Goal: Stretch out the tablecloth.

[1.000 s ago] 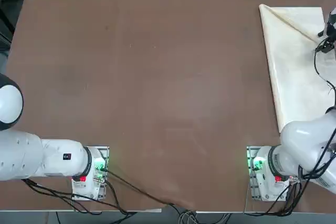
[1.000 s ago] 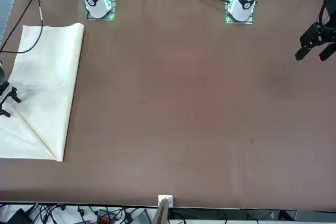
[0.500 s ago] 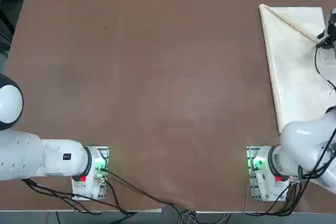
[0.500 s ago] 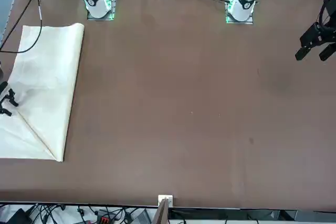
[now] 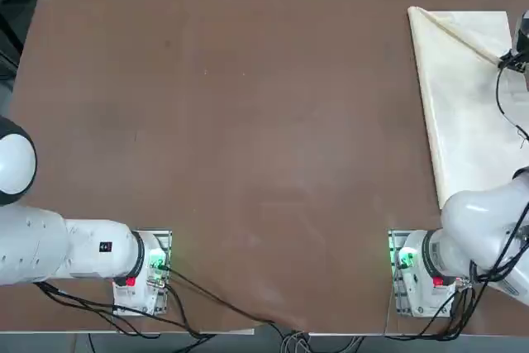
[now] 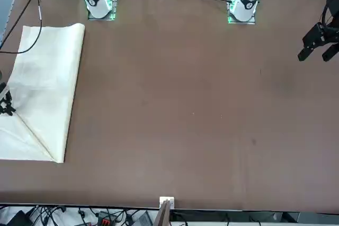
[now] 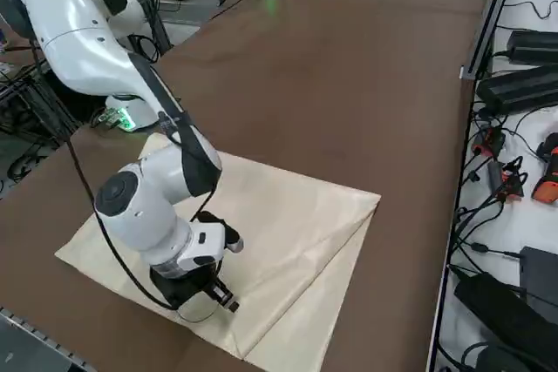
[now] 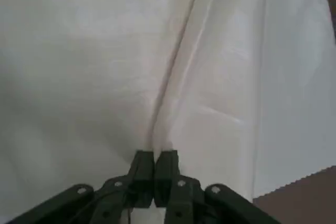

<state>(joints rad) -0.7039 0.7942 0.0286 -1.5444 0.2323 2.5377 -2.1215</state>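
Right gripper (image 8: pixel 154 174) pinching a raised fold of the tablecloth (image 5: pixel 467 97)

The cream-white tablecloth lies folded on the brown surface (image 5: pixel 248 121) at the robot's far right, near the surface's far edge; in the front view it sits at the left edge (image 6: pixel 45 88), and in the right side view it spreads beneath the working arm (image 7: pixel 288 215). A diagonal fold line runs from its far inner corner toward the gripper. The right gripper is down on the cloth at that fold (image 7: pixel 222 298), and in the wrist view its two fingers (image 8: pixel 143 169) are pressed together with a thin ridge of fabric caught between their tips, the crease running away from them across the sheet
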